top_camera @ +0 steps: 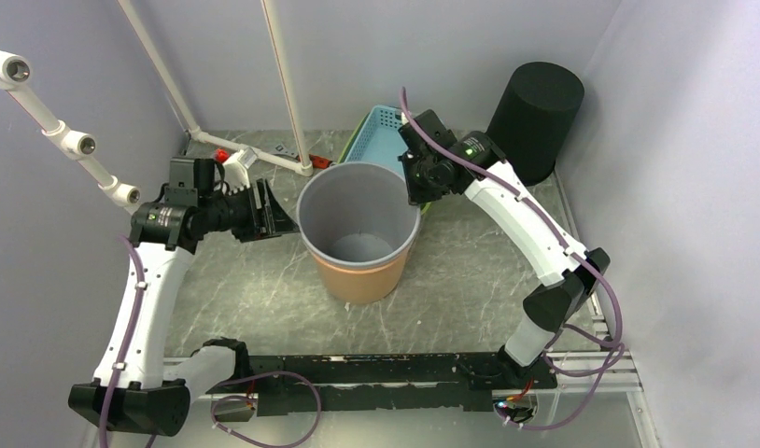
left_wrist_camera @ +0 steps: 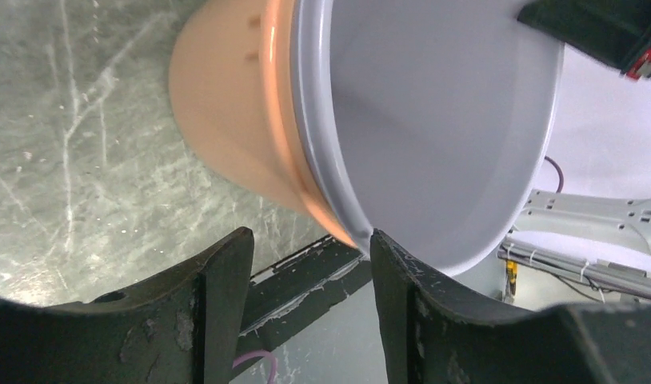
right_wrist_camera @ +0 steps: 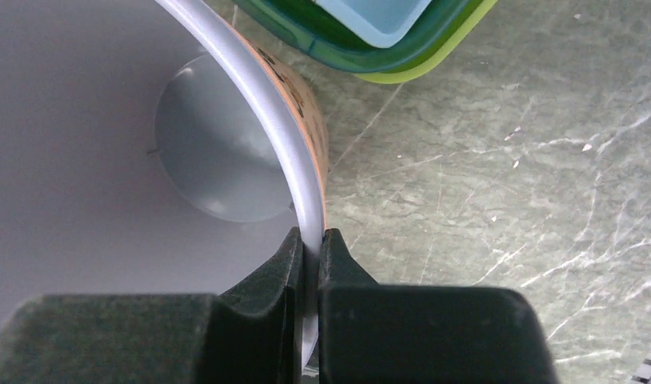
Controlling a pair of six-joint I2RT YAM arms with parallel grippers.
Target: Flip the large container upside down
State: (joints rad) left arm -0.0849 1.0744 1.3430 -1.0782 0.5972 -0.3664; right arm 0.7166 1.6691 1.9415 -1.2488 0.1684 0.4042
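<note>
Fingers of R gripper pinch rim of 1 bucket, one finger inside, one outside. L gripper fingers spread, holding nothing, just beside bucket's left rim. Bucket mouth up, mid table, gray inside, orange outside. Behind it: 3 nested baskets; 1 black cylinder in far right corner.

The top view looks steeply down from above and behind the arms, taking in the whole desk. The left wrist view sits close to the bucket, facing its side and mouth over jaws along the bottom edge. The right wrist view is nearer yet, looking down the rim. All three share bucket and desk.
</note>
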